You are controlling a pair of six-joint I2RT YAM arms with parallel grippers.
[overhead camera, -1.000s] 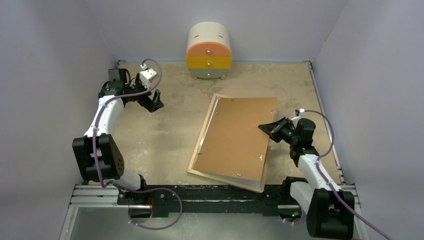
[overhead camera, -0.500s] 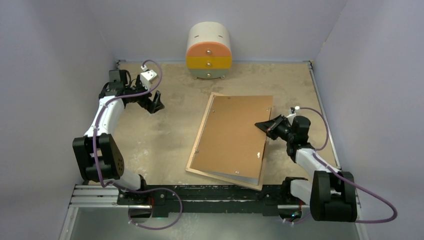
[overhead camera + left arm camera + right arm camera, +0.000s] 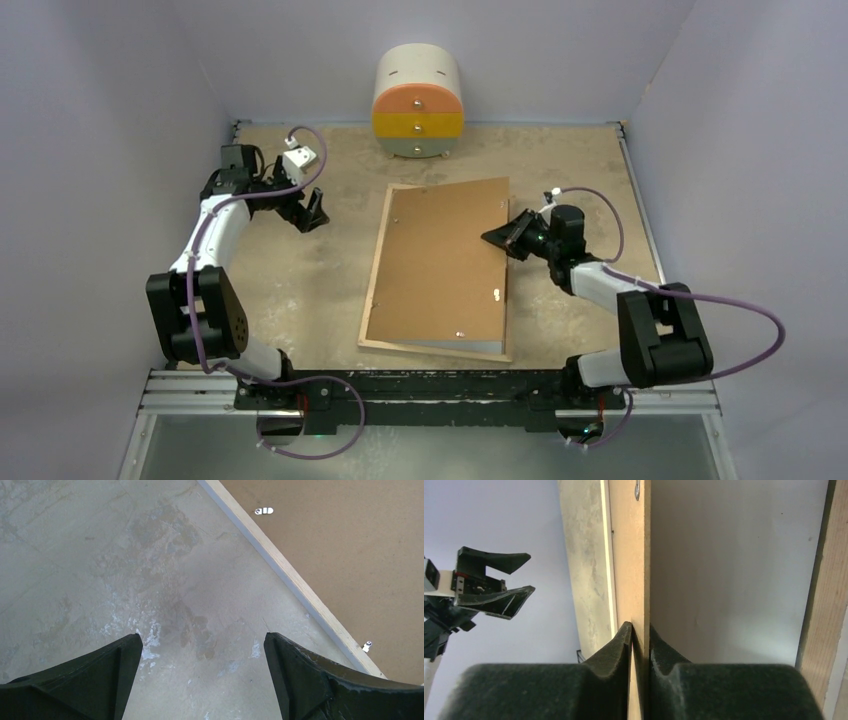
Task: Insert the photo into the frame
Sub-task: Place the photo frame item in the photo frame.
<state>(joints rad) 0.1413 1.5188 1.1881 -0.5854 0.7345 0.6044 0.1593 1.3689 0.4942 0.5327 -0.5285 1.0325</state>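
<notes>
The frame (image 3: pixel 432 350) lies face down in the middle of the table, its light wood rim showing. The plain brown backing board (image 3: pixel 440 260) lies over it. My right gripper (image 3: pixel 497 235) is shut on the board's right edge; in the right wrist view (image 3: pixel 640 627) the thin board edge (image 3: pixel 641 555) sits between the pads. A pale flat surface (image 3: pixel 734 570) shows under the raised board, with the wood rim (image 3: pixel 824 580) beyond it. The photo's dark print is not in view. My left gripper (image 3: pixel 315 212) is open and empty over bare table left of the frame (image 3: pixel 290 575).
A round drawer cabinet (image 3: pixel 418 103) with orange, yellow and grey drawers stands at the back wall. Purple-grey walls close in the table on three sides. A metal rail (image 3: pixel 420 392) runs along the near edge.
My right gripper has moved left and back with the board edge in it. The board and the frame have slid and turned to the left. The left arm has barely moved.
</notes>
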